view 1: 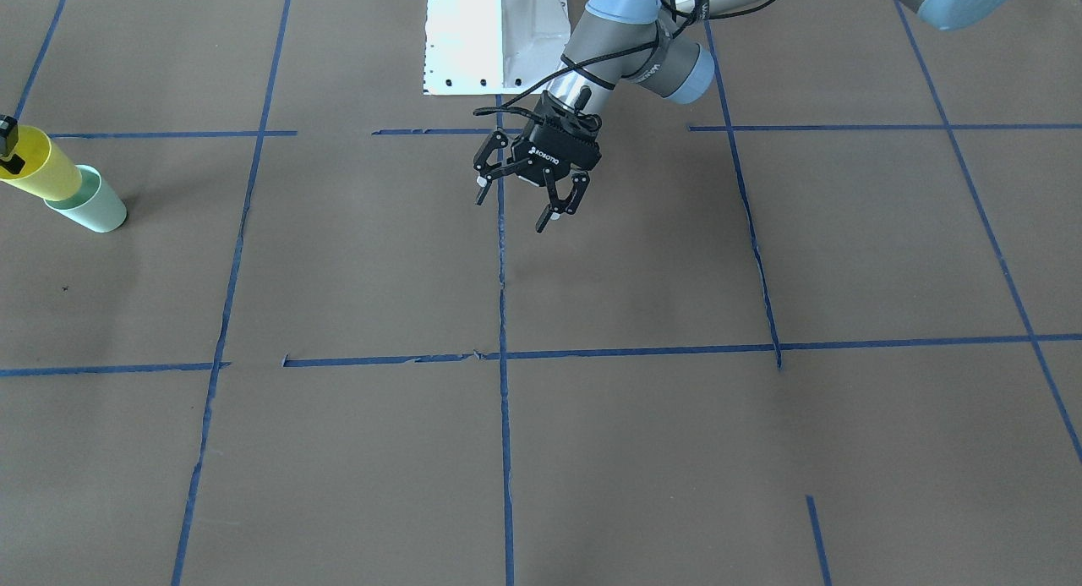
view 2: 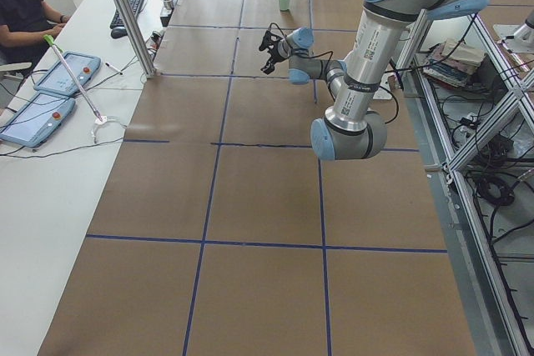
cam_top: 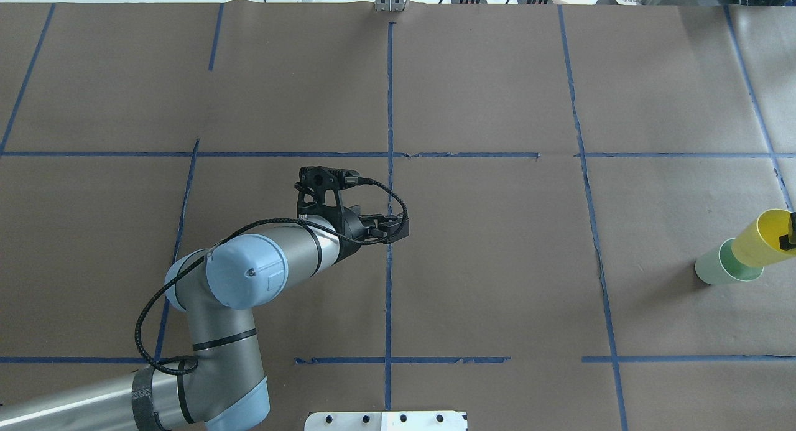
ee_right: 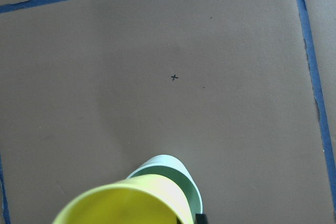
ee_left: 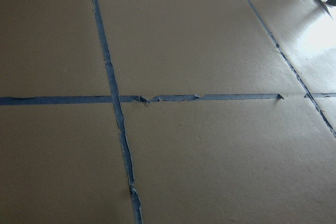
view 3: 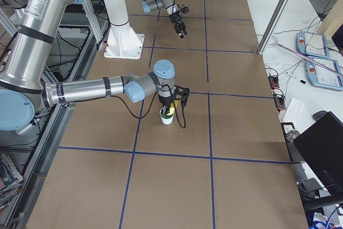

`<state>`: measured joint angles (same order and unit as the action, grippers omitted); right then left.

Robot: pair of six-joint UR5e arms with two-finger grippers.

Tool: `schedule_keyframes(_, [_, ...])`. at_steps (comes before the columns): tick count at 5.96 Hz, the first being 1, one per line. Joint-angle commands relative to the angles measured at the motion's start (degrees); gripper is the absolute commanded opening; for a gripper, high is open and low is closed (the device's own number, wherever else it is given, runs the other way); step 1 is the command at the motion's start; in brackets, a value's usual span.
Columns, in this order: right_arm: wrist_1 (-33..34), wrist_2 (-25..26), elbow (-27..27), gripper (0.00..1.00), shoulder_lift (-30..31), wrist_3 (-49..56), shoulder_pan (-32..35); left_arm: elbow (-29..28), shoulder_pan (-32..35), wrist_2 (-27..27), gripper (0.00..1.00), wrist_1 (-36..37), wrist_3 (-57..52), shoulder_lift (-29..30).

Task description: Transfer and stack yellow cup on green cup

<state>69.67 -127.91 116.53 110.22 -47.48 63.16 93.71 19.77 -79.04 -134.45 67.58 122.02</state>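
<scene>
The yellow cup (cam_top: 760, 239) hangs upright in my right gripper (cam_top: 790, 233), which is shut on its rim over the right part of the table. Its lower end is at the mouth of the green cup (cam_top: 721, 267), which stands on the paper. In the front view the yellow cup (view 1: 38, 170) overlaps the green cup (view 1: 91, 202). The right wrist view shows the yellow cup (ee_right: 126, 203) above the green cup (ee_right: 176, 174). My left gripper (view 1: 511, 212) is open and empty, hovering over the middle tape line.
The table is brown paper with a grid of blue tape (cam_top: 390, 107). The white robot base plate (view 1: 486, 36) is at the robot's edge. Tablets, a keyboard and a seated person (view 2: 21, 6) are beyond the table's far side, across from me.
</scene>
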Motion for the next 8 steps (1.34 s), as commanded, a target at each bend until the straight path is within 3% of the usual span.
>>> schedule_keyframes(1, [0.03, -0.06, -0.51, 0.21, -0.35, 0.19, -0.14, -0.02, 0.0, 0.03, 1.0, -0.02, 0.01, -0.02])
schedule_keyframes(2, [-0.06, -0.14, -0.95, 0.99, -0.62, 0.02, -0.58, -0.02, 0.0, 0.03, 1.0, -0.02, 0.09, -0.02])
schedule_keyframes(4, [-0.24, -0.32, -0.78, 1.0, -0.71, 0.02, -0.58, -0.11, 0.09, -0.24, 1.0, 0.15, 0.35, -0.37])
schedule_keyframes(5, [-0.32, -0.15, -0.86, 1.0, -1.93, 0.1, -0.58, -0.02, 1.92, -4.24, 1.0, 3.63, 0.36, -0.55])
schedule_keyframes(7, [-0.15, 0.21, -1.47, 1.0, -5.7, 0.1, 1.16, -0.11, 11.9, -20.72, 1.0, 15.4, 0.36, -2.12])
schedule_keyframes(8, [-0.15, -0.05, -2.61, 1.0, -7.89, 1.58, 3.18, -0.2, 16.91, -28.11, 0.99, 15.97, -0.6, -5.53])
